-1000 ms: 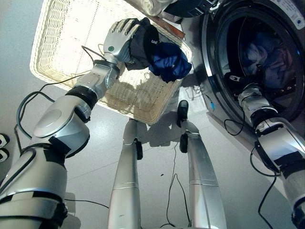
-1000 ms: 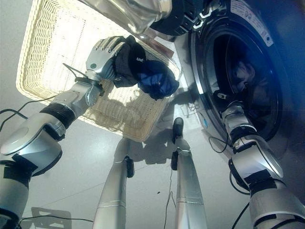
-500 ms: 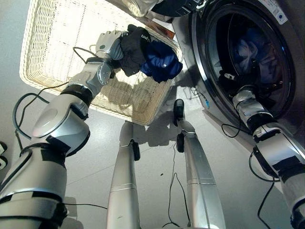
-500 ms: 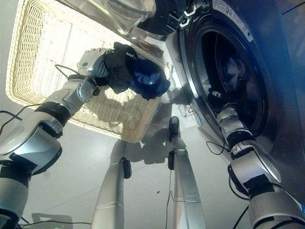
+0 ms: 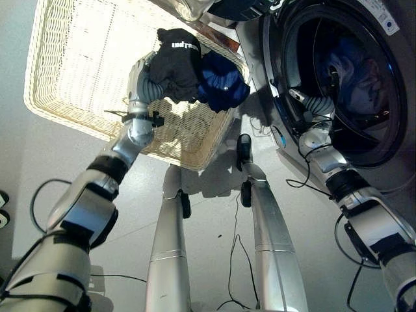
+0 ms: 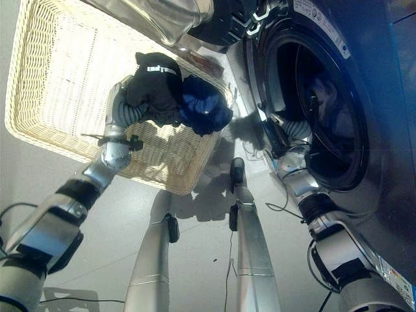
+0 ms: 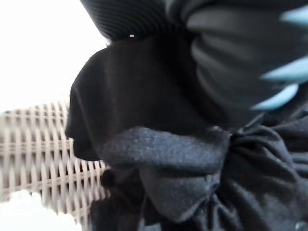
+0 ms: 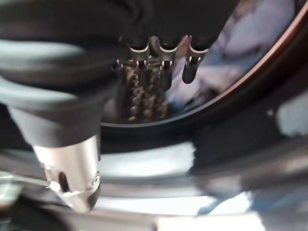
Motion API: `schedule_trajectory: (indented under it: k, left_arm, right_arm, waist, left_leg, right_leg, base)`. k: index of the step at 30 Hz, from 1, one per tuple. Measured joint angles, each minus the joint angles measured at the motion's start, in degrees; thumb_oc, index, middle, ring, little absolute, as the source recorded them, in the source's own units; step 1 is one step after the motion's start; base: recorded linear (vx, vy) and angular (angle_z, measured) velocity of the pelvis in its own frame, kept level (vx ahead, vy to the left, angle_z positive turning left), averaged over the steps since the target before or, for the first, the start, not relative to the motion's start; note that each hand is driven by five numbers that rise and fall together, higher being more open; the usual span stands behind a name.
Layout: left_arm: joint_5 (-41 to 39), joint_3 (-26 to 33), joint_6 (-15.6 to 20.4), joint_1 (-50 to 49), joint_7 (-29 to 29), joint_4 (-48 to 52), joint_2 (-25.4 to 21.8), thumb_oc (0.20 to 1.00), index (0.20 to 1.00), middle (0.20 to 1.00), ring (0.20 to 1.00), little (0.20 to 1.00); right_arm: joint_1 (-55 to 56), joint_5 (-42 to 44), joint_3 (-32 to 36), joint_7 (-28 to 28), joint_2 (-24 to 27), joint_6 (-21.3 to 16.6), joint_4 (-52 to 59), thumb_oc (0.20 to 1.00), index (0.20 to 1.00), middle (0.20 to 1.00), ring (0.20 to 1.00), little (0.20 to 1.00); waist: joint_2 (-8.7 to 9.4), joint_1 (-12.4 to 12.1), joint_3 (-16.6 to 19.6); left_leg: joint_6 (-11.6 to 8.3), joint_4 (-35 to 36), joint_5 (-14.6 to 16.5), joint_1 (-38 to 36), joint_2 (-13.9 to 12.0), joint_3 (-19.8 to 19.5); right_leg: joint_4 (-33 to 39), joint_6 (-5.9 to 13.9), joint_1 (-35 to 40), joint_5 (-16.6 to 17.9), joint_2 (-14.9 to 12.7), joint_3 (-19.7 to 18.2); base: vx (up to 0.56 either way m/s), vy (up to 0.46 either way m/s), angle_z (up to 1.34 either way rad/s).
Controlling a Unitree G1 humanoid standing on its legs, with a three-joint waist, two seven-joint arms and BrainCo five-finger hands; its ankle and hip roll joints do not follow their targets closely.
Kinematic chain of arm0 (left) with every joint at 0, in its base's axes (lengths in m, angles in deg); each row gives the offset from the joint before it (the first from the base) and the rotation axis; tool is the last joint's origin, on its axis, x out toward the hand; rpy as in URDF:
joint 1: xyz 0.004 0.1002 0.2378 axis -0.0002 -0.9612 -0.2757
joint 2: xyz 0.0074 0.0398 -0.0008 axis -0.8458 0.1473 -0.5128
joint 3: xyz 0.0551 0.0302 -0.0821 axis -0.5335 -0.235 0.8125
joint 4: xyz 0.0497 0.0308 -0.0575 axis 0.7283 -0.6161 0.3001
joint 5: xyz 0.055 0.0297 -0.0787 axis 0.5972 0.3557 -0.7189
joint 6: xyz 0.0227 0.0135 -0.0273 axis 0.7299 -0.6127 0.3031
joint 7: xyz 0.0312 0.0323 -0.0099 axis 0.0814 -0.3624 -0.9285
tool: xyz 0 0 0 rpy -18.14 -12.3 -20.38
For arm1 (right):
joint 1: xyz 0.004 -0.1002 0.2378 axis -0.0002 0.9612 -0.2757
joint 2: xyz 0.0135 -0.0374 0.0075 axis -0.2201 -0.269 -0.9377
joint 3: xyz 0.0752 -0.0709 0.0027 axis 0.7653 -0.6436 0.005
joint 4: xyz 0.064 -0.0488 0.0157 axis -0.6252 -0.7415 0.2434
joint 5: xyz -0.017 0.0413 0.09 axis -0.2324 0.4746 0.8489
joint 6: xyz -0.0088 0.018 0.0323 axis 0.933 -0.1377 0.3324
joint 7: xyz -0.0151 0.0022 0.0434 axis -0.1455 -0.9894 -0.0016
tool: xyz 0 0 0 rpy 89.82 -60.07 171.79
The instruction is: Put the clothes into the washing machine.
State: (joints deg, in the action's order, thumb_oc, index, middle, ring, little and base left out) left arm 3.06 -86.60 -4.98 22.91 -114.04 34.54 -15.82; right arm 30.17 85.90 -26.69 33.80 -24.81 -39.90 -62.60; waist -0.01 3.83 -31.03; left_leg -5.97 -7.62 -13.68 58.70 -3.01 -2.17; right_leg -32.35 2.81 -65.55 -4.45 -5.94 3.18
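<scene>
My left hand [image 5: 144,73] is raised over the white wicker basket [image 5: 78,71], shut on a bundle of cloth. The bundle is a black garment [image 5: 175,60] with white print, and a dark blue garment [image 5: 222,81] lies in the basket beside it toward the washer. In the left wrist view crumpled black cloth [image 7: 192,173] lies under the curled fingers. My right hand [image 5: 315,104] is at the rim of the washing machine's round opening [image 5: 273,65], open with straight fingers [image 8: 163,67] pointing into the drum and holding nothing. Blue and pale clothes [image 5: 354,68] lie inside the drum.
The basket stands on the grey floor to the left of the front-loading washer. The washer's open door, with its glossy glass bowl [image 6: 162,16], hangs over the basket's far edge. The basket's near right corner [image 5: 208,156] is close to the machine.
My left hand has turned and lifted the cloth bundle slightly higher, toward the washer. My right hand has drawn back from inside the drum to its rim.
</scene>
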Motion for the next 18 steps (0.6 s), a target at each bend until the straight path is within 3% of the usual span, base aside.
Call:
schedule_trajectory:
  k: [5, 11, 13, 18]
  left_arm:
    - [2.4, 5.2, 2.64, -7.08, -6.25, 6.78, 3.66, 0.2, 0.2, 0.2, 0.2, 0.2]
    - [9.55, 6.41, 3.42, -10.98, -9.95, 15.09, 5.53, 0.2, 0.2, 0.2, 0.2, 0.2]
    - [10.53, 6.65, 3.5, -11.64, -10.35, 17.35, 5.51, 0.2, 0.2, 0.2, 0.2, 0.2]
    - [15.96, 7.53, 4.54, -12.01, -8.04, 22.56, 5.26, 0.2, 0.2, 0.2, 0.2, 0.2]
  right_arm:
    - [5.39, 0.95, 3.01, -5.93, -2.35, -3.17, 8.95, 1.0, 1.0, 1.0, 1.0, 1.0]
    - [10.2, 5.55, 3.74, -20.33, -4.73, -4.5, 18.02, 1.0, 1.0, 1.0, 1.0, 1.0]
    - [11.14, 7.32, 3.71, -23.36, -4.91, -4.47, 19.87, 1.0, 1.0, 1.0, 1.0, 1.0]
    - [12.49, 17.76, 1.66, -37.67, -4.9, -2.4, 24.74, 1.0, 1.0, 1.0, 1.0, 1.0]
  waist:
    - [0.0, -0.86, 0.0]
    - [0.01, -1.81, -0.01]
    - [0.01, -1.86, -0.01]
    - [0.01, -2.01, -0.01]
  left_leg:
    - [-0.52, 0.07, 0.01, -0.01, 0.02, -0.96]
    - [-0.75, -0.1, -0.16, -0.02, 0.08, -1.35]
    - [-0.76, -0.19, -0.17, -0.04, 0.15, -1.37]
    - [-0.98, -0.21, -0.25, -0.53, 0.16, -1.64]
  right_leg:
    - [-1.54, -0.83, -0.28, -1.16, -0.18, 0.8]
    - [-2.16, -0.98, -0.19, -1.64, -0.35, 1.21]
    - [-2.52, -1.06, -0.18, -1.84, -0.49, 1.29]
    - [-3.54, -1.06, -0.02, -2.26, -0.69, 1.66]
  base:
    - [0.0, -0.047, 0.08]
    - [0.0, -0.028, 0.03]
    - [0.01, -0.02, 0.06]
    - [0.0, -0.005, 0.02]
